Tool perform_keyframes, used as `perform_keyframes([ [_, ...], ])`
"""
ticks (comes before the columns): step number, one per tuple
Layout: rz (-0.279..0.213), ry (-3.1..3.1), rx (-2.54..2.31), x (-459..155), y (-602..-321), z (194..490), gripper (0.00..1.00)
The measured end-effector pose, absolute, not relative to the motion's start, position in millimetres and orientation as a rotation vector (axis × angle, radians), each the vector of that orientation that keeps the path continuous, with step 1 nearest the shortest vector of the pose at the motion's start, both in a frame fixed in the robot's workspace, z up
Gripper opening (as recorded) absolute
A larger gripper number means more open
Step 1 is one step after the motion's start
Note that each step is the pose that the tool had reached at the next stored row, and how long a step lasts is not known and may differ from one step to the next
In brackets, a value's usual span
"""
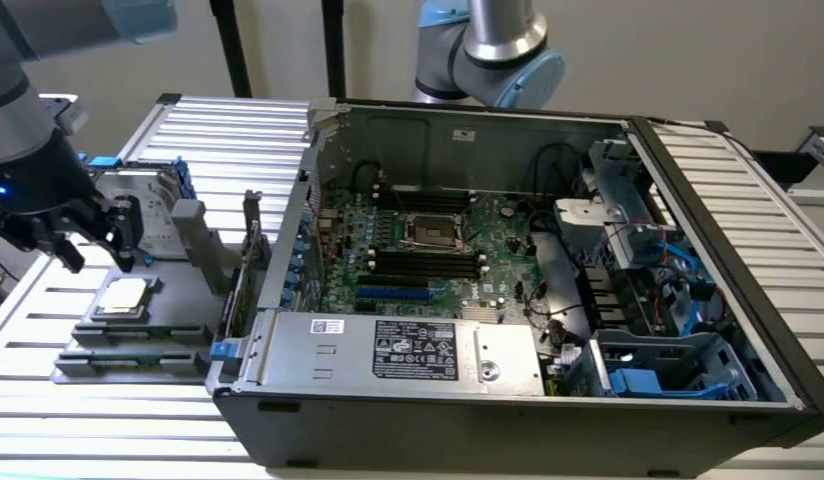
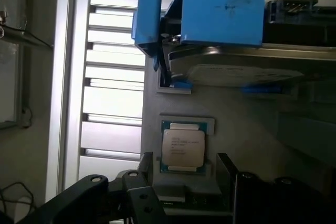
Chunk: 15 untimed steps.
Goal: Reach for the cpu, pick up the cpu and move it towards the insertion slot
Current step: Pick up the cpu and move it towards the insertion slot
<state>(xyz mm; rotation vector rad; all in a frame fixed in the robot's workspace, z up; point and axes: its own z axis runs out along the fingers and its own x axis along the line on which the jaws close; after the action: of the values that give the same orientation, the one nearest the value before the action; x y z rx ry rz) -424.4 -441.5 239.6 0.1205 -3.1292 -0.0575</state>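
The cpu is a small silver square chip lying flat in a grey holder on the slatted table, at the exterior view's left. My gripper hangs a little above and just behind it, open, with nothing between its black fingers. In the wrist view the cpu sits in its pale-rimmed seat, and the two dark fingers stand apart on either side of it, not touching. The insertion slot, a silver-framed socket with a dark centre, lies on the motherboard inside the open computer case.
A silver hard drive with blue brackets stands in the holder just beyond the cpu. The case wall rises between holder and motherboard. Black memory slots and a blue card slot flank the socket. A second arm stands behind the case.
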Motion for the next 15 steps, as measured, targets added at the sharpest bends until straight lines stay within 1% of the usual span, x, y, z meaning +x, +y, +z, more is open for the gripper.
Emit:
perform_keyframes([
  [10,-0.05,-3.144,0.09,-425.8,-441.5,222.7,0.6],
  [12,-0.046,-3.145,0.068,-425.7,-441.5,220.0,0.62],
  [13,-0.044,-3.145,0.055,-425.8,-441.5,218.7,0.67],
  [15,-0.04,-3.146,0.021,-425.8,-441.5,216.1,0.67],
])
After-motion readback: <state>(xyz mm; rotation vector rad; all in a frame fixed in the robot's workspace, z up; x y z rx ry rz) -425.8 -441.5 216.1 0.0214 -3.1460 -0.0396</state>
